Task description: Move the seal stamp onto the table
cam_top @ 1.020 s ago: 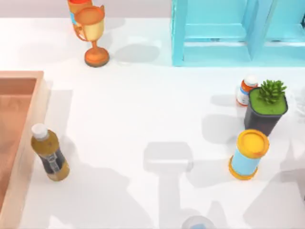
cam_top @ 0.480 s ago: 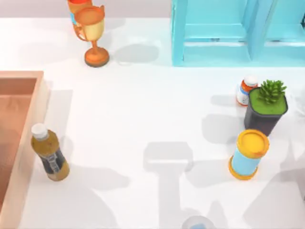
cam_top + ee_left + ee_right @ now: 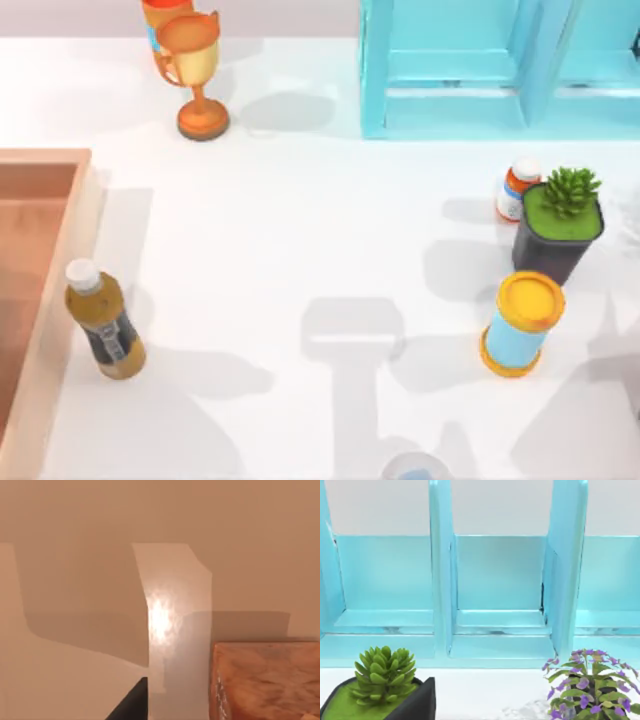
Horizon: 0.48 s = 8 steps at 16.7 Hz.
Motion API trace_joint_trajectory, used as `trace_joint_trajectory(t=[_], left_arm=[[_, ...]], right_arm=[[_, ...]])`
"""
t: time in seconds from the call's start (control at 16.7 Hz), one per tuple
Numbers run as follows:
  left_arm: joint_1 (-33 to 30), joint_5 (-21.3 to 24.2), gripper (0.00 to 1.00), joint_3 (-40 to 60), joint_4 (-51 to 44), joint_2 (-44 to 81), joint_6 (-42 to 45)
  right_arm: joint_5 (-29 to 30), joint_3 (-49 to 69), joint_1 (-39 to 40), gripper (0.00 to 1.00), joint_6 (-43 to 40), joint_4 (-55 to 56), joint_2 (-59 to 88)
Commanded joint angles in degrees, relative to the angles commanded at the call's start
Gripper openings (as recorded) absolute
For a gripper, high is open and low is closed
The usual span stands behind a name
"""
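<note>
Table, broad white surface: amber white-capped bottle lower left beside orange-brown wooden tray; my grippers' states I cannot tell.

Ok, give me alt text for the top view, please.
White table seen from above: wooden tray at left beside an amber bottle, trophy cup and blue shelf unit at the back, potted succulent and blue canister at right.

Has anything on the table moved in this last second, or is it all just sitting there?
None of the things moved. Only the soft shadow beside the amber bottle on the table shrank between the first two pictures. The trophy cup, the blue shelf unit, the potted succulent, the small pill bottle and the yellow-lidded can all kept their places.
</note>
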Motion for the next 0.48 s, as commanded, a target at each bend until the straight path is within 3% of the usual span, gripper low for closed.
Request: trace_joint_trajectory(t=[0.48], left_arm=[[0.0, 0.0, 0.02, 0.0, 0.0, 0.0, 0.0]], right_arm=[[0.0, 0.0, 0.0, 1.0, 0.0, 0.0, 0.0]])
